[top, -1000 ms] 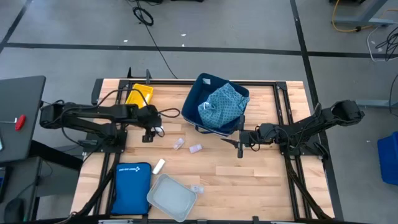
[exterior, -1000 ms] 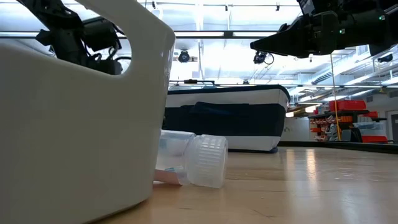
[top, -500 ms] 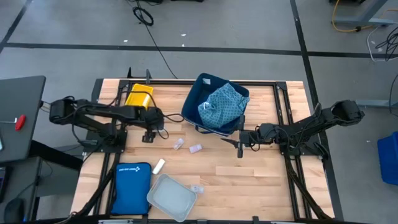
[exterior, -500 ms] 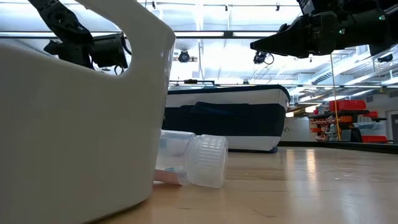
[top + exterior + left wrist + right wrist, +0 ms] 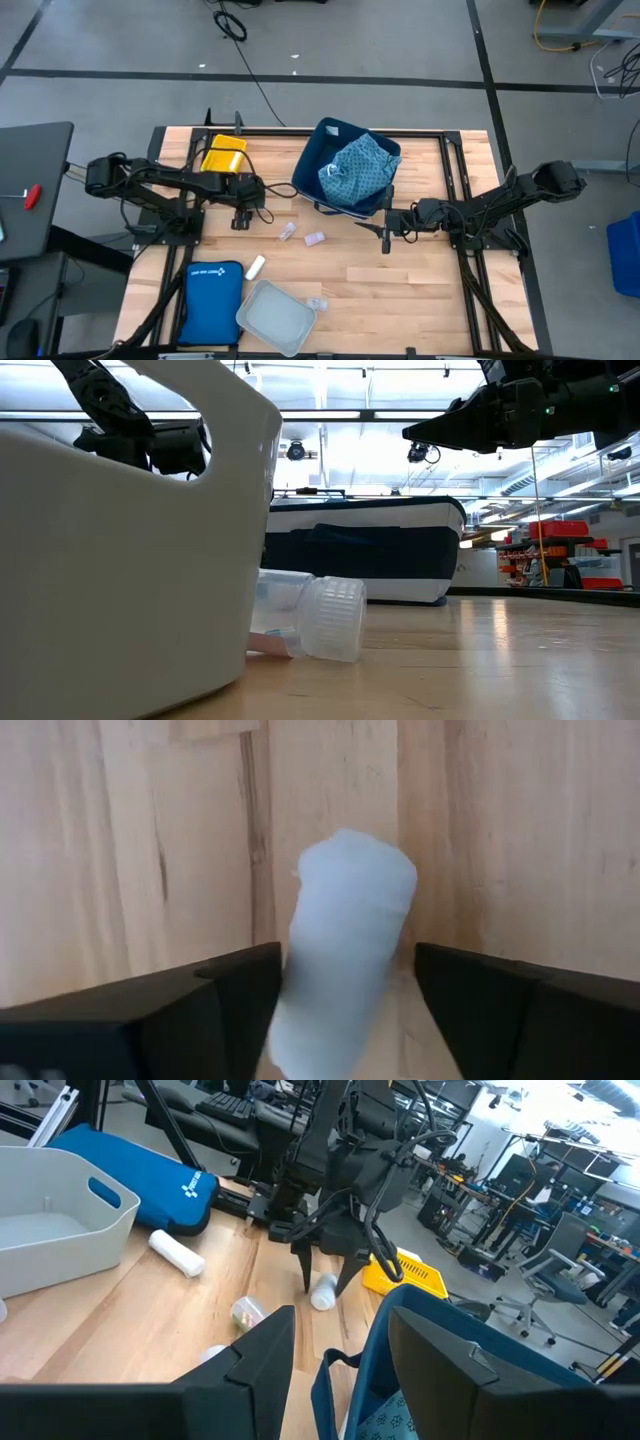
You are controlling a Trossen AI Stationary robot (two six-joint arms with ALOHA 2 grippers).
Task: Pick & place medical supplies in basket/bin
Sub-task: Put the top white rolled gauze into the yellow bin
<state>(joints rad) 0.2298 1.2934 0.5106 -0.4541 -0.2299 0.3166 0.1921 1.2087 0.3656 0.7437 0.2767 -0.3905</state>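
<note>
The navy bin (image 5: 335, 170), holding the teal patterned cloth (image 5: 358, 168), stands at the table's far middle. The left gripper (image 5: 345, 982) straddles a white vial (image 5: 342, 955) by the yellow bin (image 5: 222, 155), fingers apparently not yet touching it. The right gripper (image 5: 340, 1330) hovers open beside the navy bin.

Left arm reaches in from the left edge of the high view, elbow bent, left pincer (image 5: 240, 217) pointing down at the table, centre-left of frame. Its fingers (image 5: 235, 1010) stand apart, straddling a white vial (image 5: 345, 950), a gap visible only on the right side. Right arm comes in from the right edge, stretched low. Right pincer (image 5: 386, 240) sits centre-right, fingers (image 5: 262, 1355) parted, nothing between them.
</note>
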